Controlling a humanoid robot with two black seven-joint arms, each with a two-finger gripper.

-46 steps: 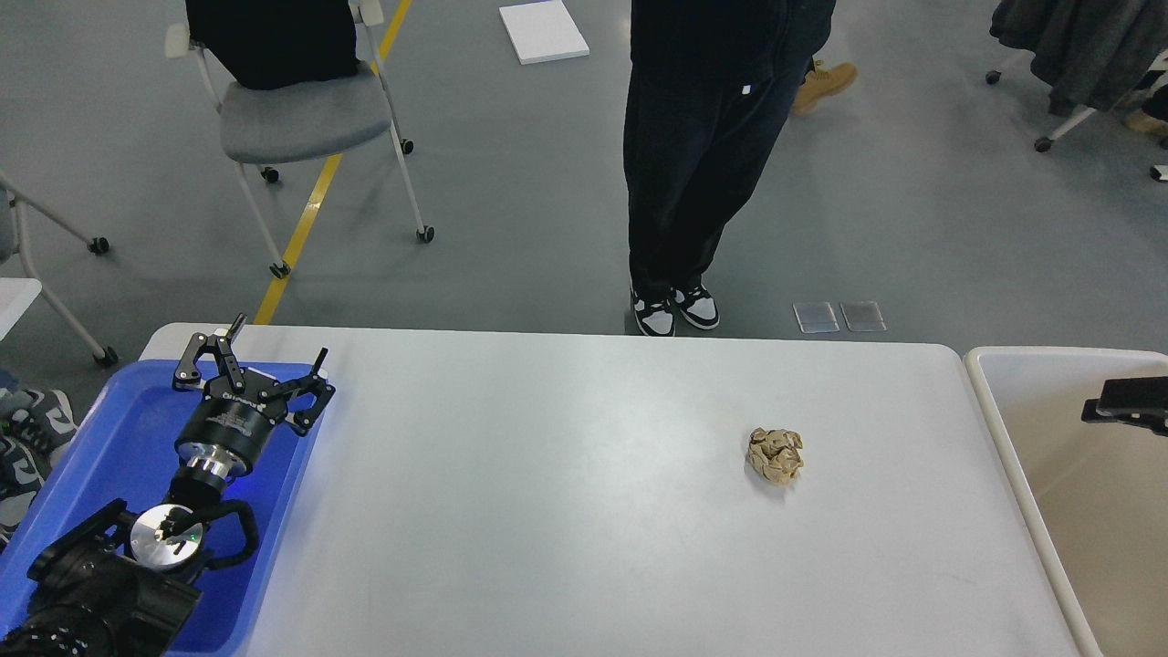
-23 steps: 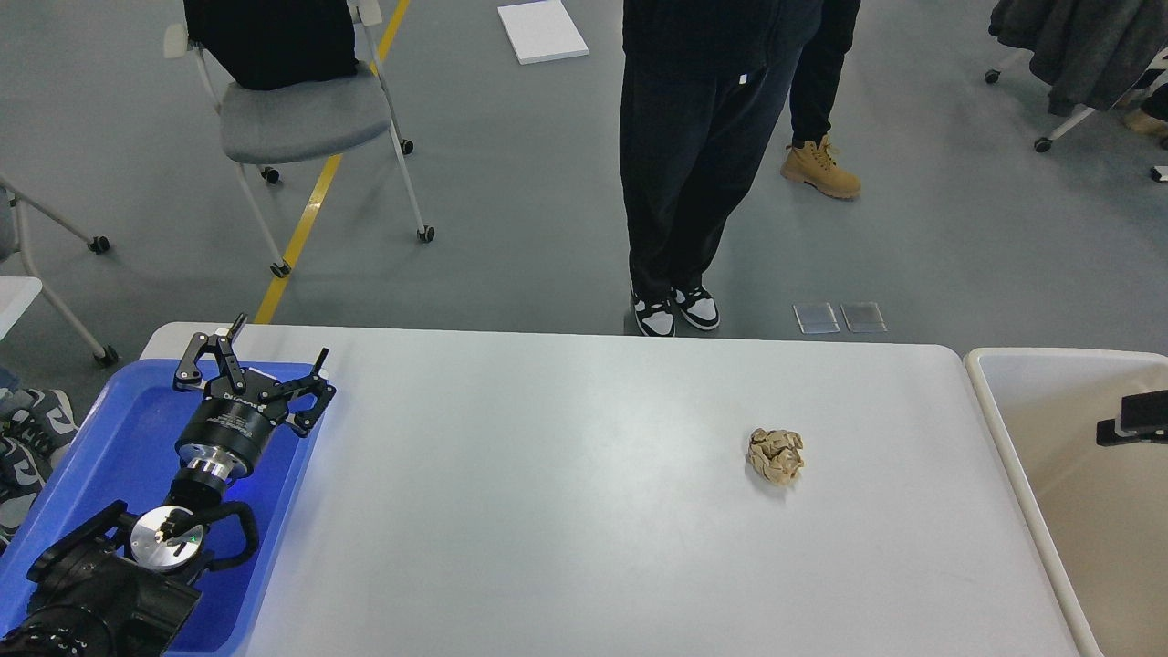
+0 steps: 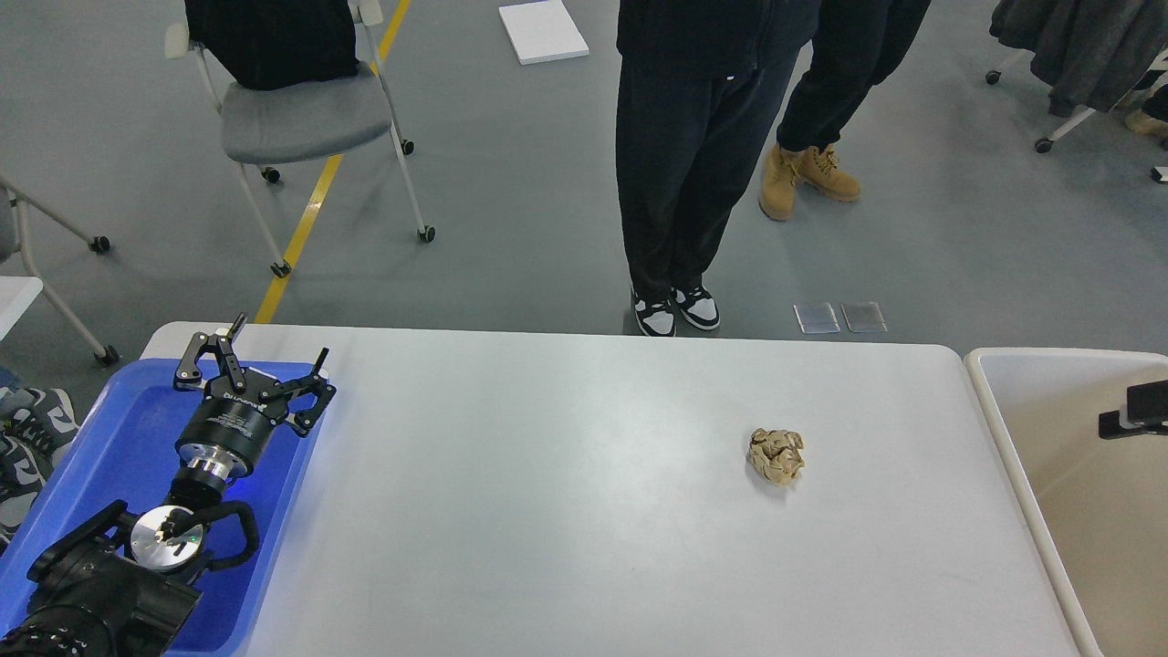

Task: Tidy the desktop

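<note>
The desktop (image 3: 566, 511) is a wide light grey-white table top. A crumpled brown paper ball (image 3: 776, 454) lies on it, right of the middle. My left gripper (image 3: 278, 339) is open and empty, held over the far corner of the blue tray (image 3: 100, 456) at the table's left end, far from the ball. Only a small black part of my right gripper (image 3: 1136, 411) shows at the right edge, over the beige bin (image 3: 990, 411). Its fingers are out of view.
A person in black trousers (image 3: 675, 182) stands close behind the table's far edge. A second person in tan boots (image 3: 808, 173) stands beyond. A grey wheeled chair (image 3: 301, 119) is at the back left.
The black part of my right arm has drawn back toward the right edge. A person in tan boots has stepped in behind the standing person. The left arm and the ball have not moved.
</note>
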